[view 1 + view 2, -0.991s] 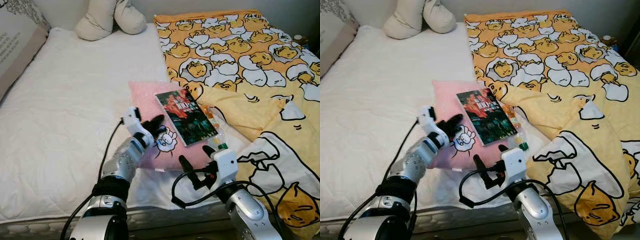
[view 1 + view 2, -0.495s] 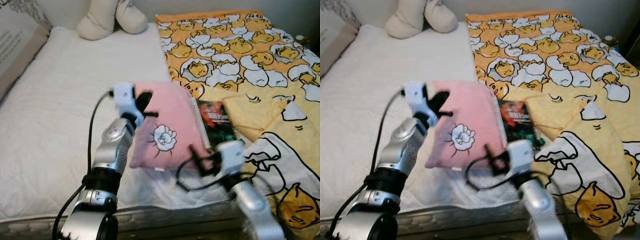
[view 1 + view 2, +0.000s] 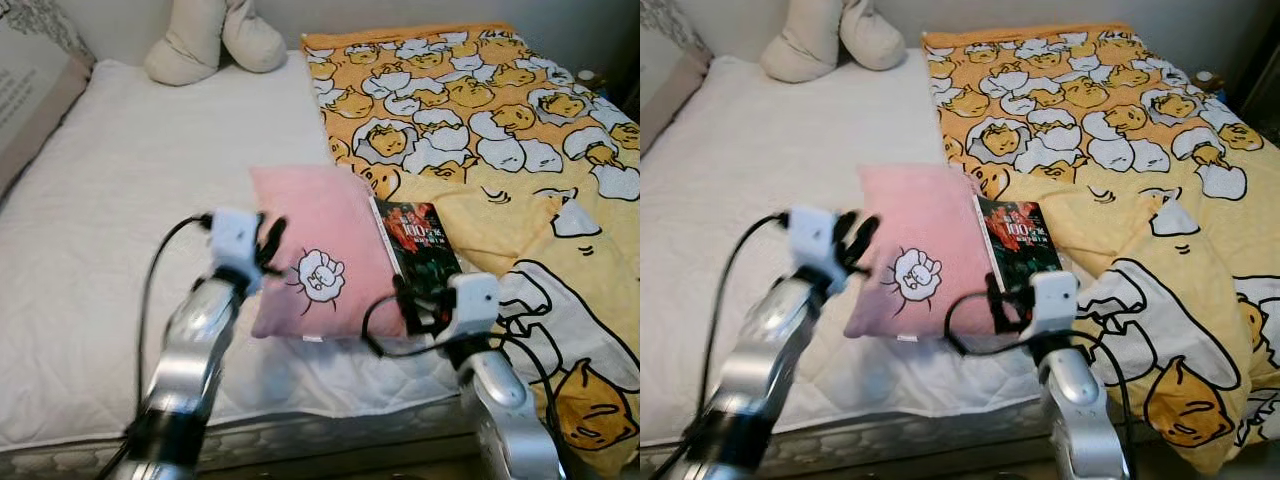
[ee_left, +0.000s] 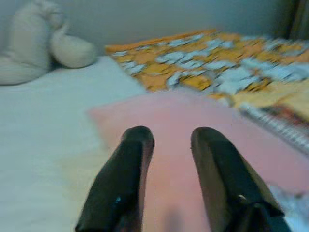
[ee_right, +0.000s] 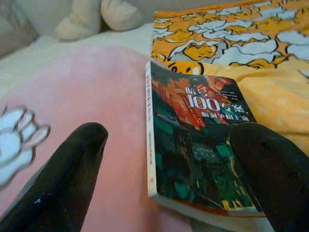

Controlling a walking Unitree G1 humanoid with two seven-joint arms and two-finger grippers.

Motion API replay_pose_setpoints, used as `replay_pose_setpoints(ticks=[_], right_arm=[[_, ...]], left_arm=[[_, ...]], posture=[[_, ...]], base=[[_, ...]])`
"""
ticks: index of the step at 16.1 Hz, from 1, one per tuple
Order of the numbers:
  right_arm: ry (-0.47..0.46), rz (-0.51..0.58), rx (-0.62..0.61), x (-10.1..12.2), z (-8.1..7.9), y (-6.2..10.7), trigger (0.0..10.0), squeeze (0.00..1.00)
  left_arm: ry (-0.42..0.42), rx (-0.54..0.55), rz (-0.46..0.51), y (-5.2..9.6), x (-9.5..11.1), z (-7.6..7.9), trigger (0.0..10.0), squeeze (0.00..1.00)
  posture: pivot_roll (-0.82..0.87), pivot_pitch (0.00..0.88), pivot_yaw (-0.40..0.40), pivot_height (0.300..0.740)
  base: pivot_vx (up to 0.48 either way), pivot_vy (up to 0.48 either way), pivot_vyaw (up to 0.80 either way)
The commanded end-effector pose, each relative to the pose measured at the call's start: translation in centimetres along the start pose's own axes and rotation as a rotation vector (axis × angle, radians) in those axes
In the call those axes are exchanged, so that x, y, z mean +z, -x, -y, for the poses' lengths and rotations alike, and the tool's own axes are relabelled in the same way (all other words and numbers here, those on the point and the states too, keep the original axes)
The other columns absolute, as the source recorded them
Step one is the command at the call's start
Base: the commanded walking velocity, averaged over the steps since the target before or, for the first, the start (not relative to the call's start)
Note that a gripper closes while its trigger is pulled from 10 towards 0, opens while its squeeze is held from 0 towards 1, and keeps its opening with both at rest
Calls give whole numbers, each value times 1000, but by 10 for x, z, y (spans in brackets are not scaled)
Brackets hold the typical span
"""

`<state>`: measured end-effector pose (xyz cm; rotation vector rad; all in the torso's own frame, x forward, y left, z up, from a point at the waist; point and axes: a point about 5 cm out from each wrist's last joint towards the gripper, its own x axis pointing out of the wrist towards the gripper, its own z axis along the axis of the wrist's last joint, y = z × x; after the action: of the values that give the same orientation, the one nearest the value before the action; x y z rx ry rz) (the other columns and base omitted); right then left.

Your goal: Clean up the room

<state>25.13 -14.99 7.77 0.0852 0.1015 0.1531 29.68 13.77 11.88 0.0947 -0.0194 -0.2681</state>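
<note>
Book (image 5: 203, 145) lies dead ahead of the open right claw (image 5: 174, 164), long axis running away from it, probably nearer than to the open left claw (image 4: 169, 140) over the pink pillow (image 3: 320, 240).

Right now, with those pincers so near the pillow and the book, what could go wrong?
The book lies tight against the pink pillow, so the open right pincer might catch the pillow too or shove the book under the yellow blanket. The left pincer, at the pillow's other edge, could nudge it toward the bed's near edge.
</note>
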Motion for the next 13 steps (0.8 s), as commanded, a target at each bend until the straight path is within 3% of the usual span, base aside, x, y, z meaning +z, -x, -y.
replay_pose_setpoints(ticks=[1, 3, 6, 9, 13], right_arm=[[-63, -11, -31, -1, 3, -4, 10000, 0], [-68, -10, -34, -2, 3, -9, 10000, 0], [-76, 10, -38, 2, 5, -16, 10000, 0], [-35, 51, -55, 8, 6, -19, 10000, 0], [-25, 39, -42, 3, 2, -19, 10000, 0]], left_arm=[[-63, 8, 45, 5, 10, 0, 10000, 1000], [-99, -16, 63, 6, 13, 5, 10000, 1000], [-99, 27, 71, 7, 14, 0, 10000, 1000], [18, 150, -6, 17, -5, -17, 10000, 1000], [-2, 148, -12, 15, -7, -17, 10000, 1000]], posture=[[-129, 0, 60, 740], [-115, 0, 56, 740], [-108, 0, 51, 740], [-110, 0, 48, 740], [-100, 0, 44, 740]], base=[[0, 0, 0], [0, 0, 0], [0, 0, 0], [0, 0, 0], [0, 0, 0]])
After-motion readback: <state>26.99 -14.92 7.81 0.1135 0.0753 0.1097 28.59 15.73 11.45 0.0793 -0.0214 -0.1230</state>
